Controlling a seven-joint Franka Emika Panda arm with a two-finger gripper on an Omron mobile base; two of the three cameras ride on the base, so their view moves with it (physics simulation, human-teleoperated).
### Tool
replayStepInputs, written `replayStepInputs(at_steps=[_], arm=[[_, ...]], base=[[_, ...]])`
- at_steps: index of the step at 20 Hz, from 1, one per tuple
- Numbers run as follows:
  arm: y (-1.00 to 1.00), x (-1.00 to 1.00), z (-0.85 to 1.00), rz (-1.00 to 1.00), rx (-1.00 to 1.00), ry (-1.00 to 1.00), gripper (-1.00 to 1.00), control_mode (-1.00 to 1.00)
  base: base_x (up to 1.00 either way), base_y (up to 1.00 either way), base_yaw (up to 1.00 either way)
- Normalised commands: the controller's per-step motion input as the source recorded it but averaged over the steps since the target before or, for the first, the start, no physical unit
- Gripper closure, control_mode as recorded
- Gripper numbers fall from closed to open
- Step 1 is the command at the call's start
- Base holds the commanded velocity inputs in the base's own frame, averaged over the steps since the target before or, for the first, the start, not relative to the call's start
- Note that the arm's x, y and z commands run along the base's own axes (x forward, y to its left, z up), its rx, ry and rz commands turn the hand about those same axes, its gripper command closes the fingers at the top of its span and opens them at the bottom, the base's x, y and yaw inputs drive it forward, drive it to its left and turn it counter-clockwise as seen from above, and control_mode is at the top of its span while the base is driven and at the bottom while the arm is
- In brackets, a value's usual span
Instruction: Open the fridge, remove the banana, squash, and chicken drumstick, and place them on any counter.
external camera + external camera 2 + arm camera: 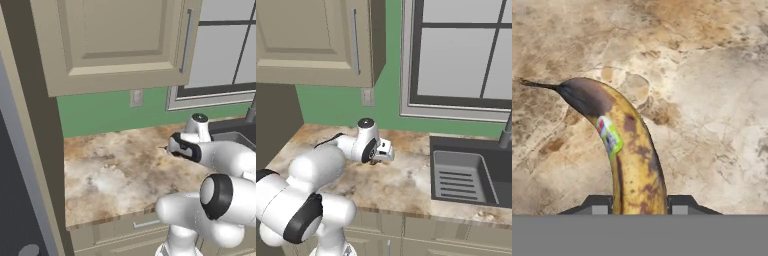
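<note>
So the gripper (639, 205) has the banana (624, 150) clamped between its two fingertips, one dark tip (599, 205) pressed against each side of the fruit, and that's really clear in the hand view. The banana sticks out away from the camera with its dark brown end and thin stem pointing up and to the left, there's a little green and white sticker on it plus a lot of brown blotches. Its lower end is cut off at the bottom between the tips, so I can't see how far it runs back into the hand. Under it is just the mottled beige-brown counter (712, 100), and I honestly can't tell whether the banana is touching the stone or hanging just above it. From the left base view the hand (177, 146) sits over the counter's right part, but the banana is mostly hidden behind the wrist, only a tiny dark point pokes out at its left. In the right base view the gripper (376, 159) is low over the worktop, left of the dark sink (471, 175), and what it holds is too small to make out. The sink's right side is cut off by the frame edge
</note>
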Motion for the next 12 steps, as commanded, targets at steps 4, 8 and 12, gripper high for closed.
replayStepInputs(at_steps=[4, 8, 12], arm=[[-0.01, 0.39, -0.37, 0.0, 0.0, 0.0, 1.0, -1.0], [-0.03, 0.25, -0.36, 0.0, 0.0, 0.0, 1.0, -1.0], [-0.04, 0.09, -0.32, 0.0, 0.0, 0.0, 1.0, -1.0]], base=[[0.0, 0.0, 0.0], [0.0, 0.0, 0.0], [0.0, 0.0, 0.0]])
